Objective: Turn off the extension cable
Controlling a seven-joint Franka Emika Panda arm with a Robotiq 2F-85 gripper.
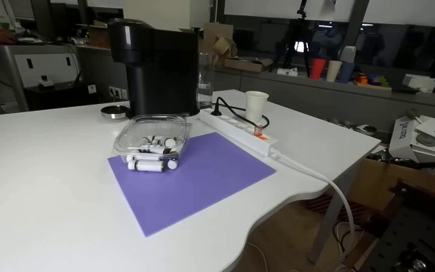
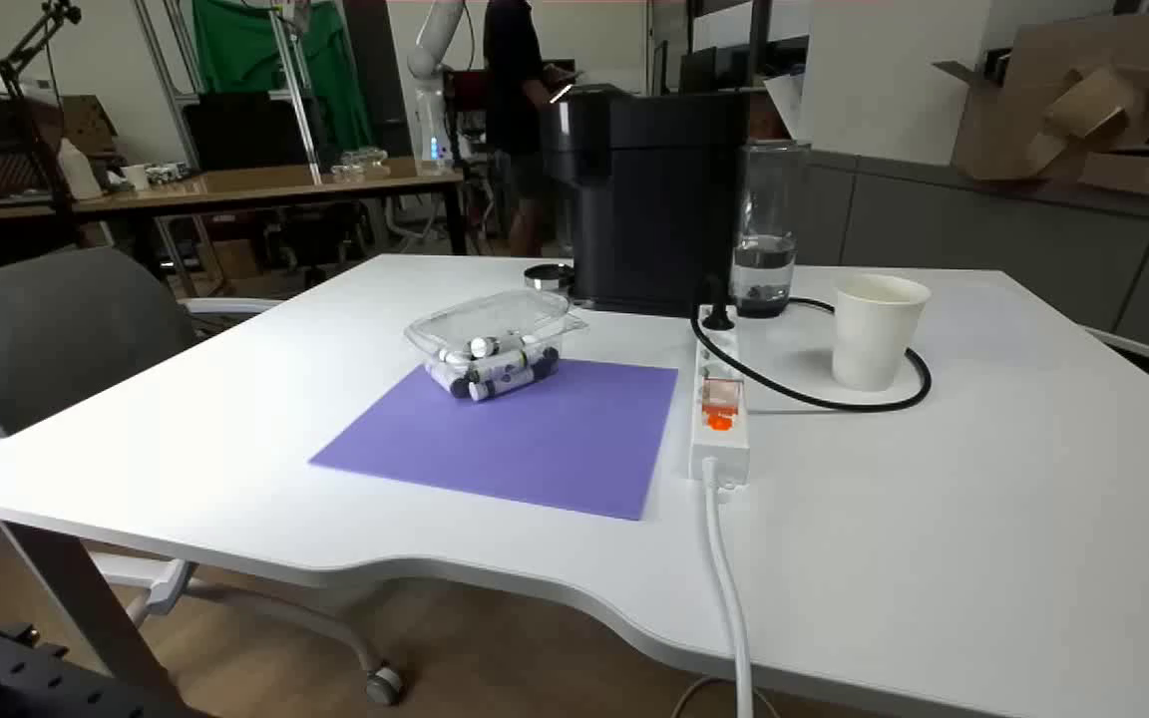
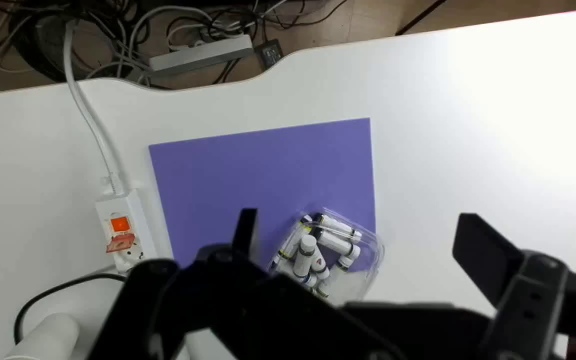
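My black two-finger pincer (image 3: pixel 359 232) points down abv white tabletop (image 3: pixel 468 125), spread wide w/ nothing held. Long white plastic pwr strip (image 3: pixel 136 231) lies well apart.

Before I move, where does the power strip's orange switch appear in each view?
In an exterior view: orange switch, a little right of center.
In an exterior view: orange switch, right of center, below mid-height.
Wrist view: orange switch, left, below mid-height.
Shared landmark in all: purple mat.

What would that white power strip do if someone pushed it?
The white power strip looks straight and boxy, so it's probably stiff and unlikely to roll. Its thick white cord, trailing off the table, might drag against a push.
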